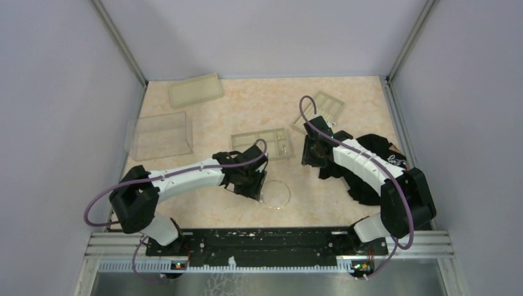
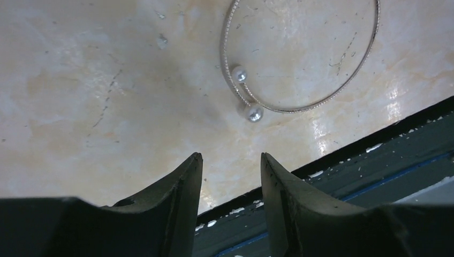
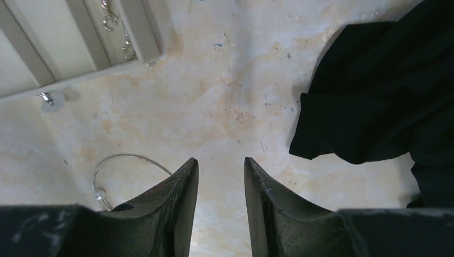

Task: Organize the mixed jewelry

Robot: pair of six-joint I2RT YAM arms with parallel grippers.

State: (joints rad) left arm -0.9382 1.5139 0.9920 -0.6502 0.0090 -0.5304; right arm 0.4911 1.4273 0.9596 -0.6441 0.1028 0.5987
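Left wrist: left fingers (image 2: pixel 179 203) part-open, empty | right fingers (image 3: pixel 176 209) part-open, empty

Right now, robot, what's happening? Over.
Left gripper open, empty. Right gripper open, empty. Silver hoop flat on table, just ahead of Left gripper. Nothing between them.

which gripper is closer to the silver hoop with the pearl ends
Left. The left gripper sits open just short of the silver hoop, which lies right ahead of its tips. The right gripper is farther off, over the table between the hoop and the black cloth.
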